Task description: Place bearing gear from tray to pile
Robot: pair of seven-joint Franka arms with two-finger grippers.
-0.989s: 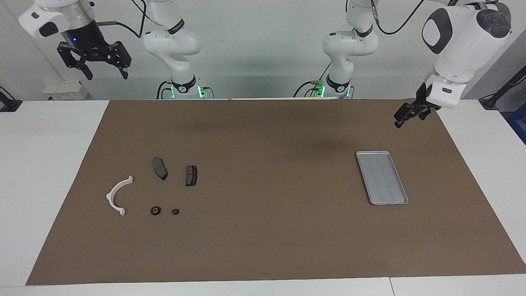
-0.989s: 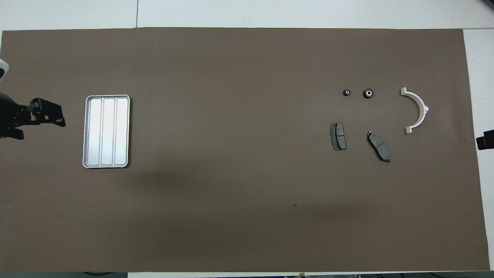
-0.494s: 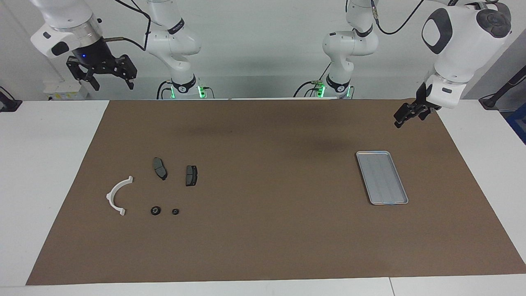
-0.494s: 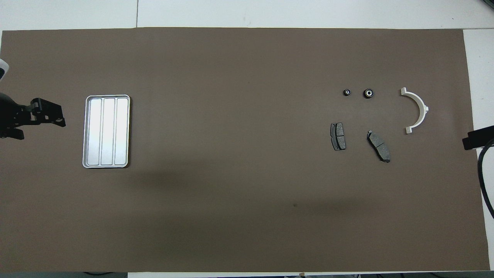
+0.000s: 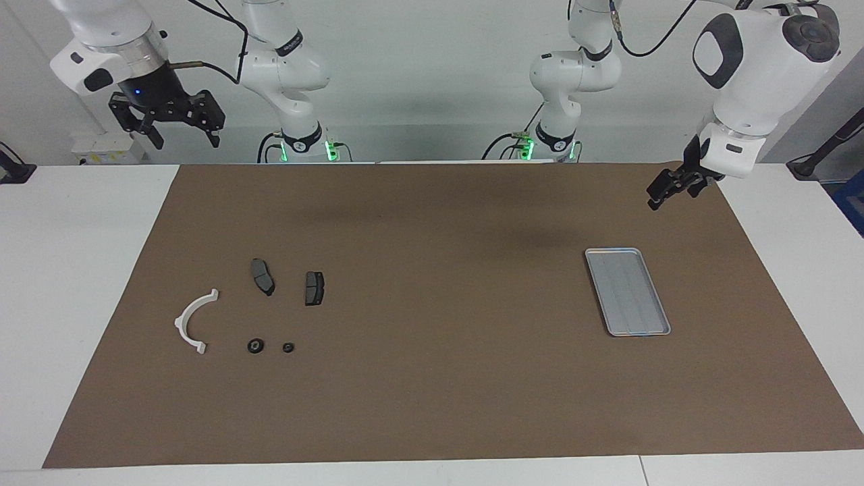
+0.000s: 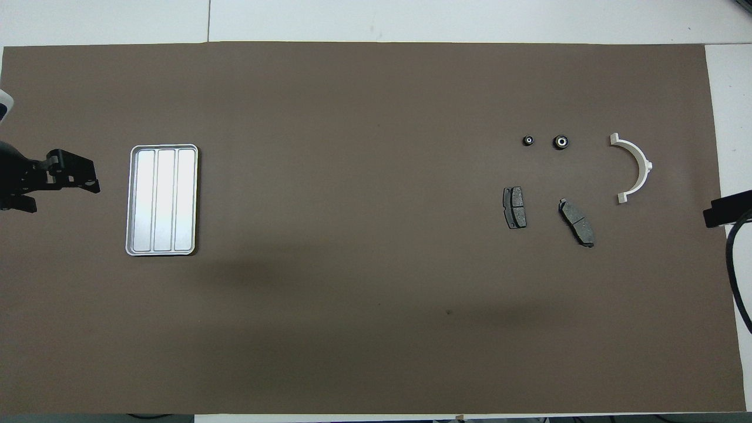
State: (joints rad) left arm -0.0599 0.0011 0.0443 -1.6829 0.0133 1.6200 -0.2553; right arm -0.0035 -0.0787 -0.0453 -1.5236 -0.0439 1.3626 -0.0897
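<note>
On the brown mat [image 5: 432,378], toward the left arm's end of the table, I see the tray [image 5: 628,291] [image 6: 161,200] lying flat, its ridged floor bare. I take that tray as my landmark. Well apart from the tray, toward the right arm's end of the mat, sits the pile: a white arc [image 5: 194,321] [image 6: 633,168], two dark brake-pad pieces [image 5: 262,277] [image 5: 314,288], and two small black round parts. The larger round part [image 5: 255,345] [image 6: 561,141] and the smaller round part [image 5: 287,347] [image 6: 528,140] lie side by side, farther from the robots than the pads, close together but not touching. I read these as the bearing gears, both resting on the mat with the pile and neither in the tray. The arc lies farthest of all from the tray, at the pile's outer edge.

The left gripper [image 5: 668,191] [image 6: 64,179] is raised high over the mat's edge, near the tray on the side toward the left arm's end, clear of it. I see nothing in it; its fingers read as spread and empty.

The right gripper [image 5: 177,128] is raised high above the table's corner at the right arm's end, well apart from the tray and clear of the pile. Its jaws stand apart and hold nothing. In the overhead view only a dark tip of it shows at the frame's edge.
</note>
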